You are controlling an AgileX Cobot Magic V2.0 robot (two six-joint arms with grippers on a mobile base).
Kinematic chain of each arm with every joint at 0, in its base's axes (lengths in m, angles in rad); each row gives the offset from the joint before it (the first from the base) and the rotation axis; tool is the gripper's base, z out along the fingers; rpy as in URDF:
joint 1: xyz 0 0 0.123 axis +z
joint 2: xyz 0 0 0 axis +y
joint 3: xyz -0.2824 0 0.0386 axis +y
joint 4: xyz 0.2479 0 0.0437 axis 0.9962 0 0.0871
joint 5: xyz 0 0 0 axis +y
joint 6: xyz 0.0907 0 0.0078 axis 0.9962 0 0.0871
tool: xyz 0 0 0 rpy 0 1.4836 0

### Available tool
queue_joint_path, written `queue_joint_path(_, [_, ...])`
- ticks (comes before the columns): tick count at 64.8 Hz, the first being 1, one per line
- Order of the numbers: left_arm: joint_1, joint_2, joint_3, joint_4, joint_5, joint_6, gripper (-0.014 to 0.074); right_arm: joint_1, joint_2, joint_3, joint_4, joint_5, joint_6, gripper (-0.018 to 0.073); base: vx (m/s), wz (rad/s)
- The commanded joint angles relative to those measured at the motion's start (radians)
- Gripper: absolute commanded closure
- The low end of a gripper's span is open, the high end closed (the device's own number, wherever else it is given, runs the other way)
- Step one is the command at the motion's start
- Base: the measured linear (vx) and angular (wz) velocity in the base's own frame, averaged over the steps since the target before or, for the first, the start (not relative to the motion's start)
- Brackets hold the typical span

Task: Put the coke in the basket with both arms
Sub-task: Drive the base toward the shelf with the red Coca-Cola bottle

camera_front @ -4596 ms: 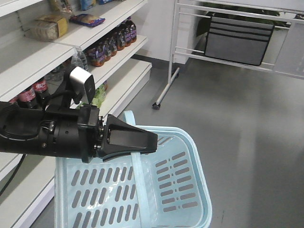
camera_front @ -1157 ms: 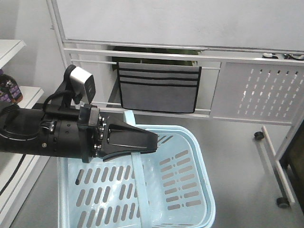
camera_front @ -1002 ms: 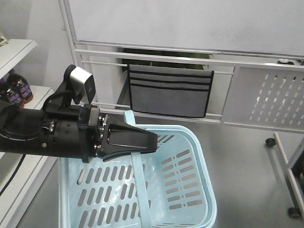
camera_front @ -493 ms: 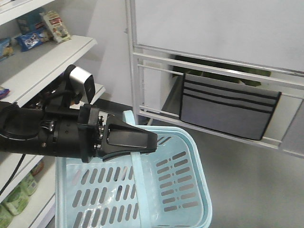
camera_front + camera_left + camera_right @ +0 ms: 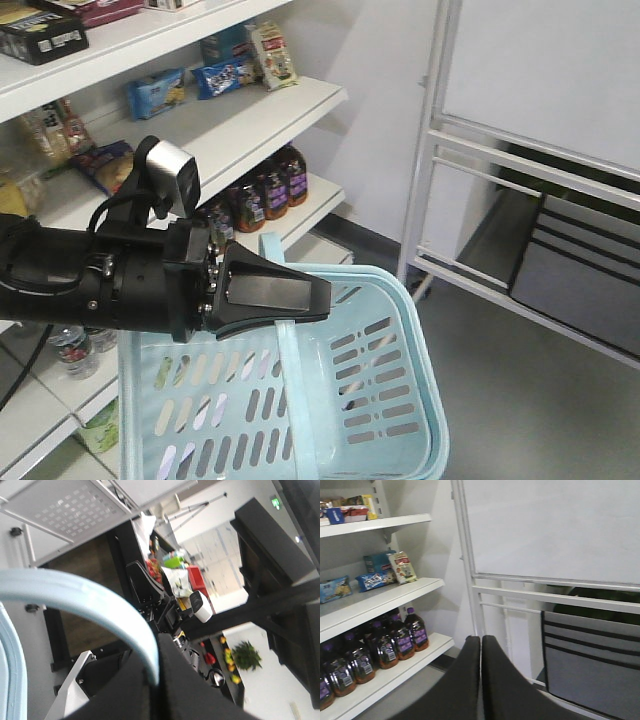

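The pale blue basket [image 5: 420, 350] hangs in the lower middle of the front view. Its thin swing handle [image 5: 290, 400] runs up into my left gripper [image 5: 322, 297], which is shut on it. In the left wrist view the same blue handle [image 5: 100, 605] curves down between the black fingers of that gripper [image 5: 154, 655]. The basket's inside shows nothing but bare plastic. My right gripper [image 5: 481, 638] appears only in the right wrist view, shut with nothing in it, in front of a shelf and a white rack. The coke is out of view.
White shop shelves at the left carry dark bottles with purple labels [image 5: 262, 192], snack packs [image 5: 235, 70] and a water bottle [image 5: 75, 350]. A white metal rack [image 5: 430, 150] with a grey fabric bin [image 5: 580, 290] stands at the right on grey floor.
The whole view has swung: the white rack and grey bin slid to the right and the shelves came in at the left. The left gripper keeps its hold on the basket handle.
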Motion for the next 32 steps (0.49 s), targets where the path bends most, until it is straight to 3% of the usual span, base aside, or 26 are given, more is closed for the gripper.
queue_joint_path(1, [-0.005, -0.034, -0.026, -0.094, 0.065, 0.008, 0.0604, -0.004, -0.015, 0.015, -0.005, -0.071, -0.006, 0.0564, 0.11, 0.5])
queue_joint_path(32, [-0.005, -0.034, -0.026, -0.094, 0.065, 0.008, 0.0604, -0.004, -0.015, 0.015, -0.005, -0.071, -0.006, 0.0564, 0.11, 0.52])
